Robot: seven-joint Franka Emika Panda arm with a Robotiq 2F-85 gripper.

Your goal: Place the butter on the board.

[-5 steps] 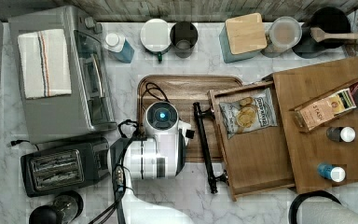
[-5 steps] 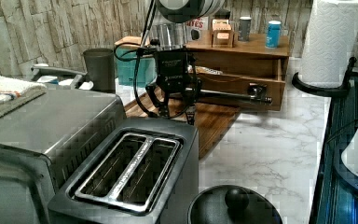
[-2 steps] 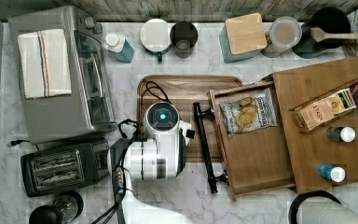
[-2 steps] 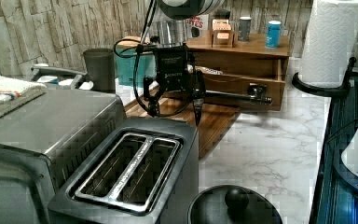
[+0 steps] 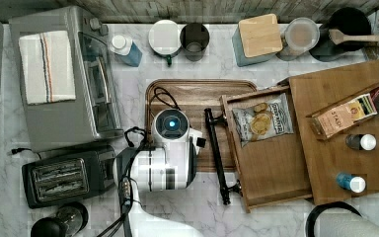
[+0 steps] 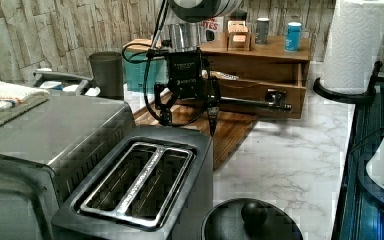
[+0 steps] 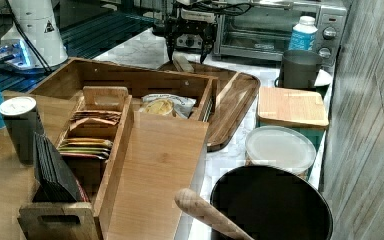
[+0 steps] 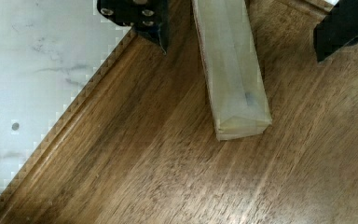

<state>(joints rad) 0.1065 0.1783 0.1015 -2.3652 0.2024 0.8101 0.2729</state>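
In the top view the arm (image 5: 163, 158) covers part of the board (image 5: 197, 94), so we cannot see the butter there. In the wrist view the butter (image 8: 233, 70) is cut by the edge.

white marble counter (image 5: 276, 207), wooden board (image 5: 197, 94), toaster (image 5: 61, 177), toaster oven (image 5: 79, 74), drawer box (image 5: 345, 168)

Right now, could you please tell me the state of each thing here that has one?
Butter: lying on the board, between the fingers, untouched.
Pincer: open.
Drawer: pulled out, chips bag inside.
Toaster: slots empty.
Toaster oven: door closed.
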